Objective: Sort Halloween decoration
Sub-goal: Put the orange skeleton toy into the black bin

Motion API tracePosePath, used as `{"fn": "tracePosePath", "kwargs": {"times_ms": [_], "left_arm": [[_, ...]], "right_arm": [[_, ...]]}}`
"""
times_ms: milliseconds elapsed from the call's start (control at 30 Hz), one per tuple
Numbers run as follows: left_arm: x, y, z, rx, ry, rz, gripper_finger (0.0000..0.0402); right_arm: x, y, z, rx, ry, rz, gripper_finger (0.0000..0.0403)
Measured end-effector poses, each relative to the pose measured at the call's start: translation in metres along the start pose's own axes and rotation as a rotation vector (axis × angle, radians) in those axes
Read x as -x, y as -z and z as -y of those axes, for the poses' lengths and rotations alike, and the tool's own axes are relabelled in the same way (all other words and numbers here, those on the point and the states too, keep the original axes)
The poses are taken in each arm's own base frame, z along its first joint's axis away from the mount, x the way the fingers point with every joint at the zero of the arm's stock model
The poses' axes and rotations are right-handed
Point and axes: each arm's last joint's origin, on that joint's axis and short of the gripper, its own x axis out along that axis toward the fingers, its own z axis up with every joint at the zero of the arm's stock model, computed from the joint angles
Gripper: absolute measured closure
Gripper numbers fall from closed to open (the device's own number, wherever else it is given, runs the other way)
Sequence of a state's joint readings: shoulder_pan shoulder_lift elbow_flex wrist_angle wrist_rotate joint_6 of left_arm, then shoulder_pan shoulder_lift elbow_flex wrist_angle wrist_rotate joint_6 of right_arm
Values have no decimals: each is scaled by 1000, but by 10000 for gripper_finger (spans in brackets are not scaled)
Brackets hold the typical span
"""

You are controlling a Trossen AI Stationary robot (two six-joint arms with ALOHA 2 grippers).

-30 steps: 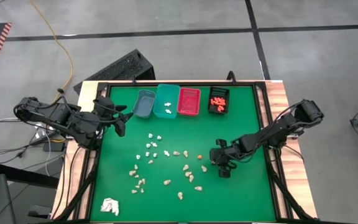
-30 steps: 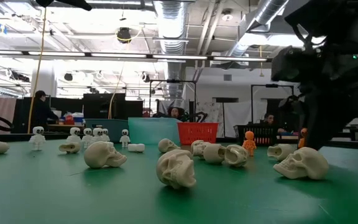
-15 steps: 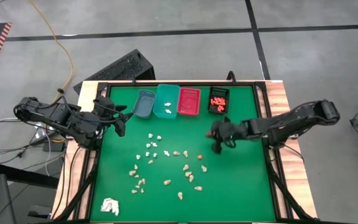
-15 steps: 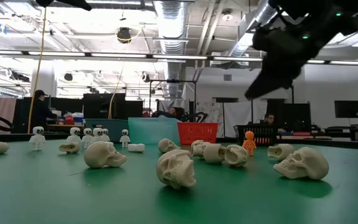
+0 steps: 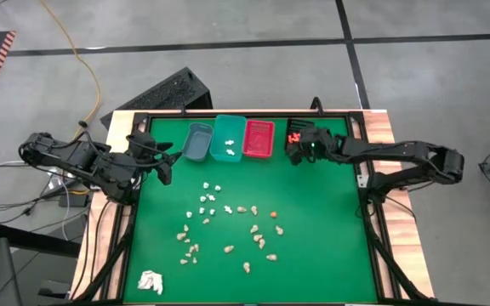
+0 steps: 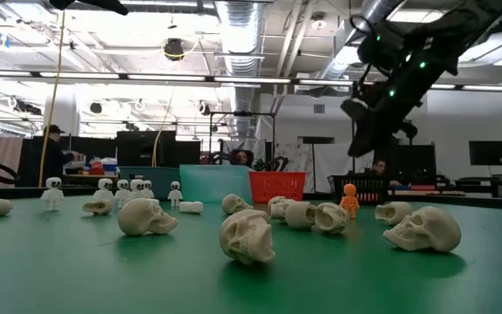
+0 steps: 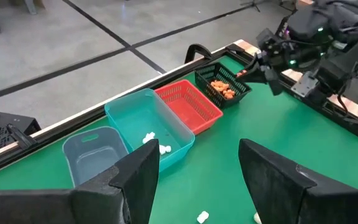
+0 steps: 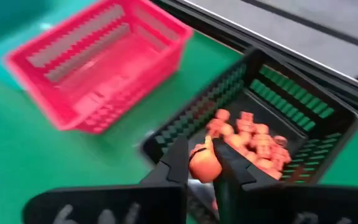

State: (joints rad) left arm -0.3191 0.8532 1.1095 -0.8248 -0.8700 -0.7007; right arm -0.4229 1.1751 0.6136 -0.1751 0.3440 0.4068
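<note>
Swung from mid-table to the black bin, the right pincer grips an orange figure over the bin's near wall, so letting go comes next, while the left pincer waits with fingers apart.

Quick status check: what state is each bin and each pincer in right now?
Grey bin: looks empty.
Teal bin: a few white pieces inside.
Red bin: looks empty.
Black bin: pile of orange pieces inside.
Right pincer: over the black bin, shut on an orange piece.
Left pincer: open, empty, beside the grey bin.
</note>
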Motion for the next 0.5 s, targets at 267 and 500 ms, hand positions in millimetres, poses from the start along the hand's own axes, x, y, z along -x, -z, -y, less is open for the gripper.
{"fn": "tracePosePath", "kwargs": {"times_ms": [267,500], "left_arm": [[0,0,0,0,-1,1,191],[0,0,0,-8,-1,1,191]], "right_arm": [[-8,-3,10,37,13,-18,235],[4,-8,-8,130,-291,16,191]]}}
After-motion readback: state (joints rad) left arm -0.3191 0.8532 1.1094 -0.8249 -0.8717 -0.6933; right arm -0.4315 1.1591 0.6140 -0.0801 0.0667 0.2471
